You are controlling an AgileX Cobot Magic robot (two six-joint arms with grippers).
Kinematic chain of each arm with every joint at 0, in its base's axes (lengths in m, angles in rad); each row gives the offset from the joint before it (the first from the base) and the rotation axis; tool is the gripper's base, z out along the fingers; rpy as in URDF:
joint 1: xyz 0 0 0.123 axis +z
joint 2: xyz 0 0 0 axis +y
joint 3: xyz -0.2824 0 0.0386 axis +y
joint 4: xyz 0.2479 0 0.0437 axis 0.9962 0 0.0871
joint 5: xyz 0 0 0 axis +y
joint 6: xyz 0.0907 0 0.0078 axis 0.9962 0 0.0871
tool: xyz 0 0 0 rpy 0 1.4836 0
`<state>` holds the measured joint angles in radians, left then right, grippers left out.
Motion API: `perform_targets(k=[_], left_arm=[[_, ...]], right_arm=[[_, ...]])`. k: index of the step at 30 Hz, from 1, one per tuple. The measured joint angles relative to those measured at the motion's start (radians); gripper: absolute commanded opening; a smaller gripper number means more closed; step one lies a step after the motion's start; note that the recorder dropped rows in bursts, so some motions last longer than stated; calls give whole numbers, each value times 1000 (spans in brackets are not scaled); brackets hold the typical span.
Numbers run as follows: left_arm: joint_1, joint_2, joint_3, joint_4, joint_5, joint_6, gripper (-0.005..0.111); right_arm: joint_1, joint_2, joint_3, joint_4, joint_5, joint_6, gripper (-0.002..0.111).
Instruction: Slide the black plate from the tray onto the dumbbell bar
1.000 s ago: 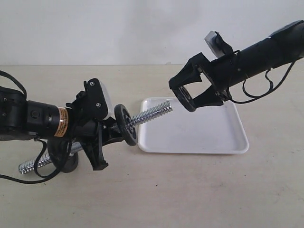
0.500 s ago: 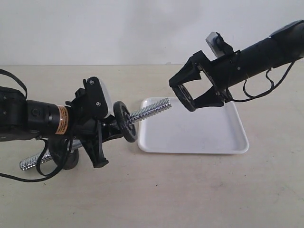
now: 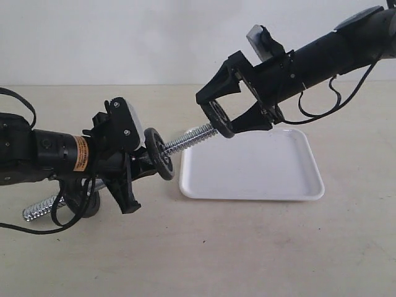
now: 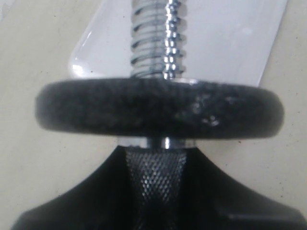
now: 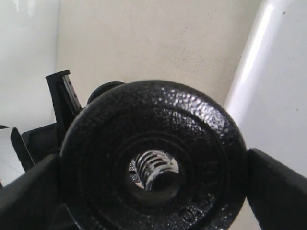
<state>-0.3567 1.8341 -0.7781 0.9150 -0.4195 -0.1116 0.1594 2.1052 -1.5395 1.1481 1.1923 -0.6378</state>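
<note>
- Your right pincer [image 3: 221, 115] is clamped across the black plate [image 5: 153, 143], with a finger [image 5: 276, 191] pressed to each side of its rim; the plate hangs in the air, lifted clear of the tray [image 3: 278, 179].
- The plate's hole is lined up with the threaded tip of the dumbbell bar [image 3: 189, 140]; in the right wrist view the chrome thread shows through the hole, though how far in it reaches is hard to judge, perhaps only the tip.
- Your left pincer [image 3: 137, 164] is clenched on the bar's knurled middle; it holds the bar off the table [image 3: 247, 247], tilted, with the free end raised toward the plate.
- Another black disc [image 4: 158, 108] already sits on the bar, just beside the left pincer's fingers and well apart from the held plate.
- The tray lies flat on the table, nearer its right edge than its left; the bar's tip and the plate hang near the tray's left edge.
</note>
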Motion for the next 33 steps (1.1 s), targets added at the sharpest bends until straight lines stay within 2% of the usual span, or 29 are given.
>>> perform_targets(k=[33], left_arm=[[0,0,0,-106,25,76,4]], right_arm=[[14,0,0,-7,2,30,0]])
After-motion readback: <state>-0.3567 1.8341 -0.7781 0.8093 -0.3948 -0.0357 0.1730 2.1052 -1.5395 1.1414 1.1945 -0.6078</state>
